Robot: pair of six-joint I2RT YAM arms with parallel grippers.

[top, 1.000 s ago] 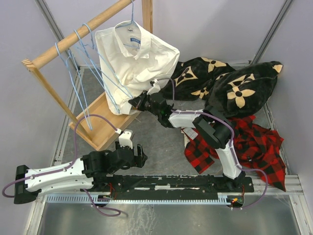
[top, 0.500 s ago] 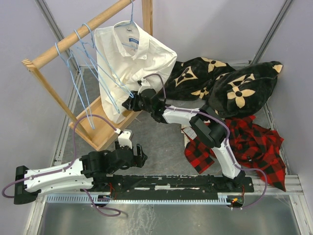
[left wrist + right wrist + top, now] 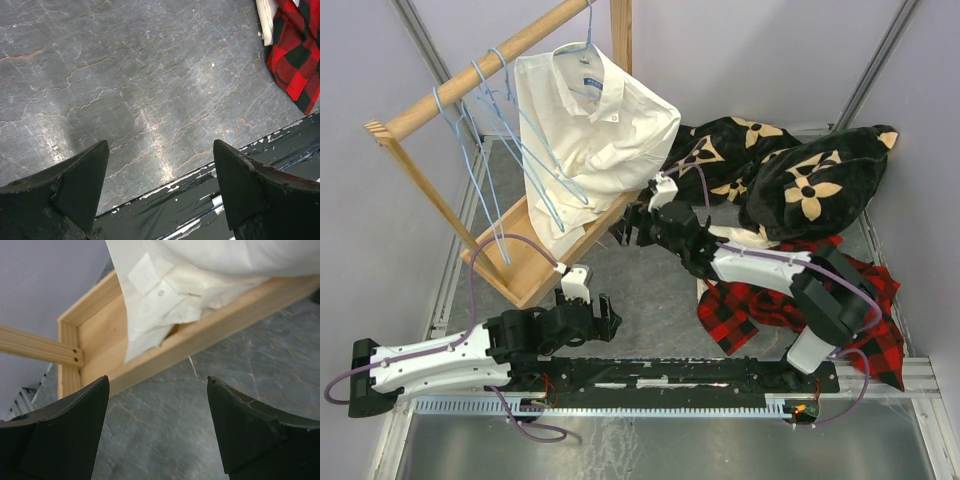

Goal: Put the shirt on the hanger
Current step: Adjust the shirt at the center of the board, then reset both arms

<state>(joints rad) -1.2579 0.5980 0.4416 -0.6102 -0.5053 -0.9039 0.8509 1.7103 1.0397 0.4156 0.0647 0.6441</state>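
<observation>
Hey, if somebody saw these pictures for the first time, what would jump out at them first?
The cream-white shirt draped on a light-blue hanger on the wooden rack, far left, stands out most, with the right claw open and empty close to its lower edge. To the right lie a black blanket with tan flowers and, nearer, a red-and-black plaid garment.

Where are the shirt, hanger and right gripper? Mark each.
shirt [image 3: 595,130], top view, chest panel.
hanger [image 3: 591,28], top view, hook.
right gripper [image 3: 157,382], right wrist view, midway between open fingertips.
</observation>
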